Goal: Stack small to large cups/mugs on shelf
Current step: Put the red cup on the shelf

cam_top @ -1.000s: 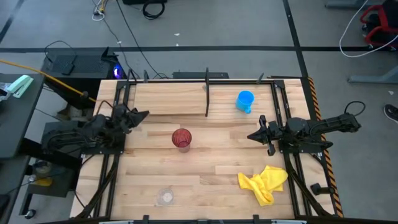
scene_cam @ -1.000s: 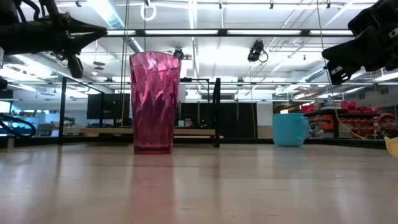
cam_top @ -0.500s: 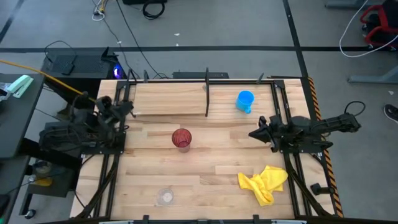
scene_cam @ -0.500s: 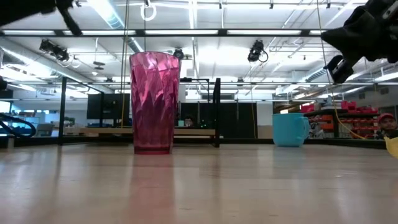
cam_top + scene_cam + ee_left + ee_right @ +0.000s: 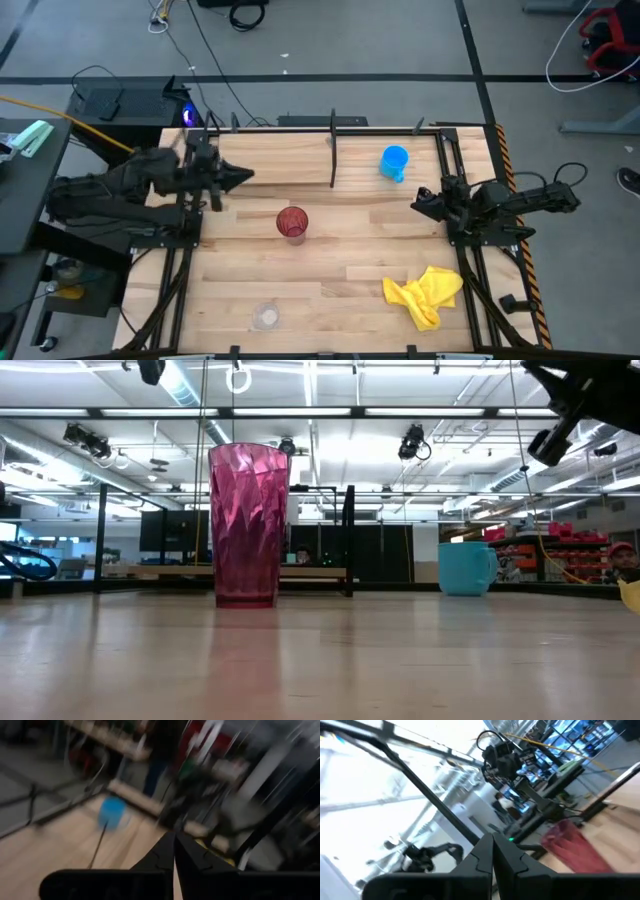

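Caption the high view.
Both arms raised, fingers shut; red tumbler, blue cup and clear cup stand unstacked.

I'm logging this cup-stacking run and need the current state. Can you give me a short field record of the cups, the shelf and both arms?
tall dark red tumbler: upright, mid-table, untouched
bright blue cup: far right part of table, beside the rack's end
small clear cup: near table edge, alone
black wire-frame shelf: far edge of table, holds no cups
yellow cloth: crumpled, near right corner
left gripper: fingers shut, empty, raised over left side
right gripper: fingers shut, empty, at right side
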`<state>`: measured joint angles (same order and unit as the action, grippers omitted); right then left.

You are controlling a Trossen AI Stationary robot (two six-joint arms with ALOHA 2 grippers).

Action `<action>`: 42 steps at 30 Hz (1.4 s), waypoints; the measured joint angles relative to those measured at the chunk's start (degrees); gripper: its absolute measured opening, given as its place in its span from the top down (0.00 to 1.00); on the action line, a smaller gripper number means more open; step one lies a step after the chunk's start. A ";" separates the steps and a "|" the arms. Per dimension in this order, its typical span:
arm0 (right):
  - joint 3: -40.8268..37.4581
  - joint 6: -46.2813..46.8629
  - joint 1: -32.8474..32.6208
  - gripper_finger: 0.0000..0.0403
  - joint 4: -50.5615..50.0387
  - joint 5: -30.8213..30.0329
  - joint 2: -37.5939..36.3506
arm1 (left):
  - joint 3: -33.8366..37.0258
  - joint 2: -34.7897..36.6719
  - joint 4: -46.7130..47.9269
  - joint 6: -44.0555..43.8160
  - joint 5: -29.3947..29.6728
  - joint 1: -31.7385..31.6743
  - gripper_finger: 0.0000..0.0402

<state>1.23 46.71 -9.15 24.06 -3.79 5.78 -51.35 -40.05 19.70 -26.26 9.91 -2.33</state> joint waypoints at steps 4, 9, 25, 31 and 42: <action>0.00 2.77 0.00 0.97 0.44 -0.02 0.00 | -11.40 -7.75 16.52 -0.08 0.52 0.02 0.97; 0.00 6.30 0.02 0.97 1.02 -0.02 0.00 | -23.25 -16.52 33.34 -1.81 3.34 0.02 0.96; 0.00 7.59 0.02 0.97 0.88 -0.04 0.00 | -36.08 -39.96 49.98 4.42 -3.63 0.00 0.90; 0.00 10.77 0.01 0.97 -0.26 -0.06 0.02 | -36.08 -44.70 50.37 4.46 -4.63 -0.27 0.83; 0.00 13.76 0.02 0.95 -4.76 -0.06 0.61 | -36.07 -50.08 50.84 4.18 -8.25 -0.48 0.70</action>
<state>1.23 60.47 -9.13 19.30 -3.86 6.39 -87.43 -90.14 70.53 -22.08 1.66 -2.81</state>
